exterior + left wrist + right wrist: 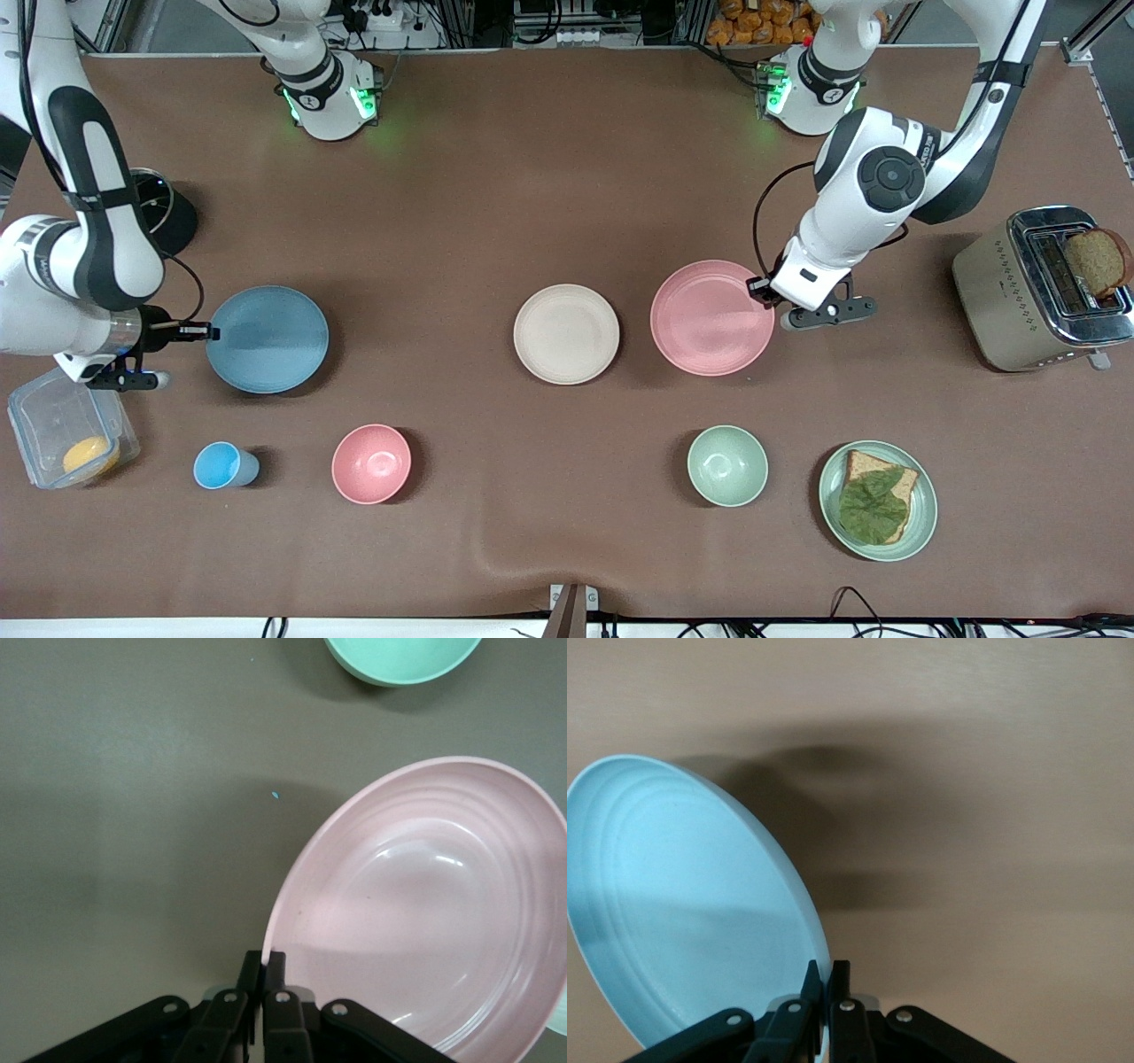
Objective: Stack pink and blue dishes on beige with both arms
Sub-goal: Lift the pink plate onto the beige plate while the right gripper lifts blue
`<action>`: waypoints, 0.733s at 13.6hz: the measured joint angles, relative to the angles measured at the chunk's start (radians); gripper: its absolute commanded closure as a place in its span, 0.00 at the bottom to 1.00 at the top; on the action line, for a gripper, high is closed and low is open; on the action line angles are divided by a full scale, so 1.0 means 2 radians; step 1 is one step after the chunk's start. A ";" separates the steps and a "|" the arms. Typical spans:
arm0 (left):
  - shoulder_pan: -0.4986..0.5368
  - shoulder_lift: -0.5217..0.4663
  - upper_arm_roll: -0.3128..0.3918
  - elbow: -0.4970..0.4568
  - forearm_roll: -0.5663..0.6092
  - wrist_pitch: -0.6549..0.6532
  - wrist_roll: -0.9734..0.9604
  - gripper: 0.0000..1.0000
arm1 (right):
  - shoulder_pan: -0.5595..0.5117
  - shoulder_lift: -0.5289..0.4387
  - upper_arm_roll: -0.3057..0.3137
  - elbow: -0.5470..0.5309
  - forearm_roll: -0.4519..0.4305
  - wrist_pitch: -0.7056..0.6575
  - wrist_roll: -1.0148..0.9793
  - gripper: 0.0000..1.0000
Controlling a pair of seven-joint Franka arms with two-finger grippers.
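Observation:
The pink plate lies beside the beige plate, toward the left arm's end of the table. My left gripper is shut on its rim, and the left wrist view shows the rim of the pink plate pinched by the left gripper. The blue plate sits toward the right arm's end, apart from the beige plate. My right gripper is shut on its edge. In the right wrist view the blue plate tilts up from the table, its rim in the right gripper.
Nearer the camera stand a blue cup, a pink bowl, a green bowl and a green plate with bread and a leaf. A toaster stands at the left arm's end, a clear box at the right arm's end.

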 measured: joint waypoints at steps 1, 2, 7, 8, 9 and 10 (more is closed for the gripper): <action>-0.007 0.000 0.000 0.000 0.000 0.000 -0.008 1.00 | 0.006 -0.001 0.000 0.013 0.004 -0.019 0.011 1.00; -0.016 0.002 0.000 0.000 0.000 0.000 -0.021 1.00 | 0.014 -0.002 0.001 0.025 0.007 -0.037 0.026 1.00; -0.067 0.028 -0.002 0.000 0.000 0.035 -0.084 1.00 | 0.047 -0.011 0.008 0.058 0.062 -0.094 0.082 1.00; -0.078 0.039 -0.002 0.000 0.000 0.053 -0.099 1.00 | 0.053 -0.012 0.009 0.066 0.066 -0.104 0.097 1.00; -0.090 0.052 -0.002 0.000 0.000 0.071 -0.112 1.00 | 0.060 -0.013 0.011 0.074 0.069 -0.115 0.113 1.00; -0.103 0.065 -0.002 0.000 0.000 0.088 -0.126 1.00 | 0.068 -0.014 0.012 0.084 0.071 -0.123 0.128 1.00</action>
